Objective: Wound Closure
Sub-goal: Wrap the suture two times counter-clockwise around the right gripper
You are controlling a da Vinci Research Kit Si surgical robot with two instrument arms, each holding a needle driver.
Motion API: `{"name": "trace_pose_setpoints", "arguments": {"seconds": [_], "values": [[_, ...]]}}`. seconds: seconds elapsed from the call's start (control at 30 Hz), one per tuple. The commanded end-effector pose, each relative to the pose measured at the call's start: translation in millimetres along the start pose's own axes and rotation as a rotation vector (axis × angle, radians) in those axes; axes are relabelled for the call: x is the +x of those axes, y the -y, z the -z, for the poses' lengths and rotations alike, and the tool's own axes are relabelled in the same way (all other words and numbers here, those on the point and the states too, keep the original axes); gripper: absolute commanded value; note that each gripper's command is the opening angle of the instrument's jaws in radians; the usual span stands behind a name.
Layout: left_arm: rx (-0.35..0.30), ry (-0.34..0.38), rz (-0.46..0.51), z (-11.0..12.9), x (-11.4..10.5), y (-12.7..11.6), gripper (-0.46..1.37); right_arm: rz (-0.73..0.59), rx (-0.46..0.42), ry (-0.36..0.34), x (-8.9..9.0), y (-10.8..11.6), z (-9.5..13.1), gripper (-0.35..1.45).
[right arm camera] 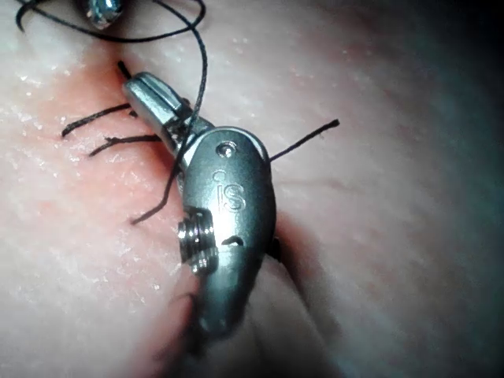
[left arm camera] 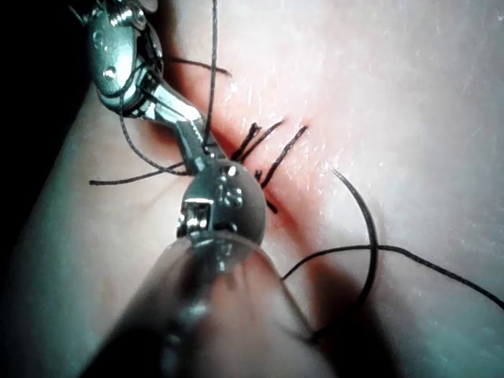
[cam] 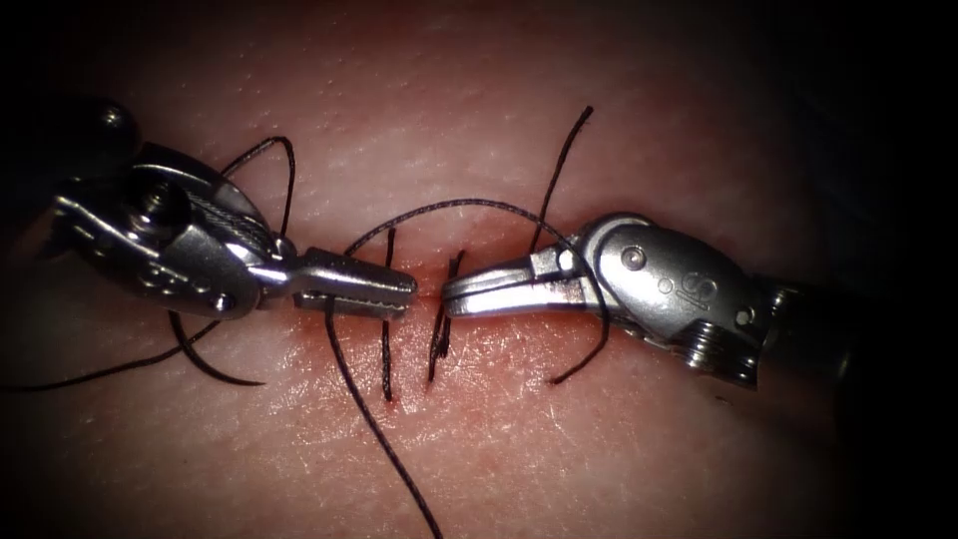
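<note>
Over the cut in the tissue (cam: 619, 449) my two tools meet almost tip to tip. My left tool (cam: 399, 291) has its jaws shut on the dark thread (cam: 469, 205) near their base. From there the thread arcs over to my right tool (cam: 454, 299) and wraps around it behind the jaws. The right jaws are shut, with their tips touching a frayed stitch (cam: 439, 339); I cannot tell whether they grip it. In the left wrist view the thread drops onto the left tool (left arm camera: 193, 138). In the right wrist view it crosses the right tool (right arm camera: 138, 87).
A second stitch (cam: 387, 344) crosses the cut beside the left jaws. One long strand (cam: 384, 439) runs toward the near edge. The curved needle lies under the left tool's wrist. Red fluid (cam: 499, 334) stains the tissue along the cut.
</note>
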Motion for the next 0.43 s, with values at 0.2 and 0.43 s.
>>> {"name": "trace_pose_setpoints", "arguments": {"seconds": [0.2,0.43], "values": [[-0.006,0.003,0.015,-0.4,-1.2,-1.1,-0.35,0.000,0.000,-0.010,0.3,0.4,0.2,-0.35],[-0.011,0.009,0.020,-0.9,-1.5,-1.8,-0.35,-0.002,-0.008,-0.024,0.5,0.1,0.2,-0.35]]}}
